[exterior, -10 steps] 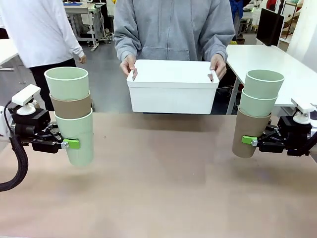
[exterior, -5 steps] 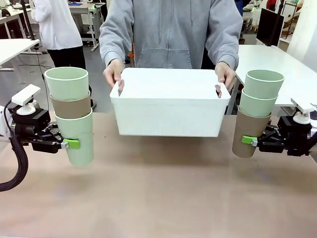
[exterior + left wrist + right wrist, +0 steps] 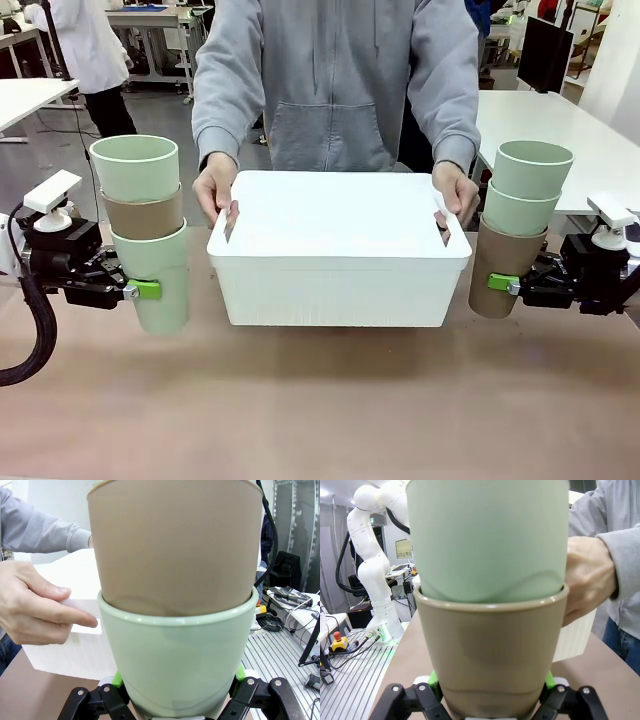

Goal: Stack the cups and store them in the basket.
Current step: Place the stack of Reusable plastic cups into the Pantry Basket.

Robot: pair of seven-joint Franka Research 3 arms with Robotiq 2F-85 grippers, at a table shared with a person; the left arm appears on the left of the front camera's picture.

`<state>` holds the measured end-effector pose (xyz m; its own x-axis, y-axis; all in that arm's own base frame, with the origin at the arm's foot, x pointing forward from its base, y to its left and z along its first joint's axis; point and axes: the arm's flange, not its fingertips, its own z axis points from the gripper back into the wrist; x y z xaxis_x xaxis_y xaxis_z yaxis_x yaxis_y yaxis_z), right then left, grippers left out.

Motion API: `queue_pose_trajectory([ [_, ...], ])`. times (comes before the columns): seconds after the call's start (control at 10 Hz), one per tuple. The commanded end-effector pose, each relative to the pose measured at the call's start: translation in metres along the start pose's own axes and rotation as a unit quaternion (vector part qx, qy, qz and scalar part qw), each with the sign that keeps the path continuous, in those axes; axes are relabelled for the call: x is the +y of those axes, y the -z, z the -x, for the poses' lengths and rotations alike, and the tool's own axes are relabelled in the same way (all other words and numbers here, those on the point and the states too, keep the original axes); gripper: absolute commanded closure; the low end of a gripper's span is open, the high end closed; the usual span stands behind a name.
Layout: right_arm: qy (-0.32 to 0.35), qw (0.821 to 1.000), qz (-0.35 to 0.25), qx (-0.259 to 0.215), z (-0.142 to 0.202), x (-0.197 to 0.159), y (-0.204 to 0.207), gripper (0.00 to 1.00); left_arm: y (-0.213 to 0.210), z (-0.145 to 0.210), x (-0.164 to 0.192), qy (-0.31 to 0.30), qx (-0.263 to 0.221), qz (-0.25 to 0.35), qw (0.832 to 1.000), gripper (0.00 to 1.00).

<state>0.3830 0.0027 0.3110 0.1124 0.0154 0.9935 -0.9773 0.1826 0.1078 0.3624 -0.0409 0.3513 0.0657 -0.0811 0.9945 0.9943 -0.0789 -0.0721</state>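
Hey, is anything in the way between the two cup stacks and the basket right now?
Yes. The person's hands grip both ends of the basket: one hand beside the left stack, the other hand beside the right stack.

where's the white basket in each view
front view: basket centre, between the cup stacks.
left wrist view: basket at left, under the person's hand.
right wrist view: basket at right, below the person's hand.
shared landmark: person's hand on its end.
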Motion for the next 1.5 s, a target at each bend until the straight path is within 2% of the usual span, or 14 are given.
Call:
queue_pose_trajectory([
  [0.0, -0.006, 1.000, 0.001, 0.000, -0.0043, 0.0001, -0.0002, 0.16, -0.0019, -0.0029, -0.0013, 0.007, -0.004, -0.001, 1.000, 0.13],
  [1.4, -0.006, 1.000, 0.001, 0.000, -0.0043, 0.0001, -0.0002, 0.16, -0.0019, -0.0029, -0.0013, 0.007, -0.004, -0.001, 1.000, 0.13],
])
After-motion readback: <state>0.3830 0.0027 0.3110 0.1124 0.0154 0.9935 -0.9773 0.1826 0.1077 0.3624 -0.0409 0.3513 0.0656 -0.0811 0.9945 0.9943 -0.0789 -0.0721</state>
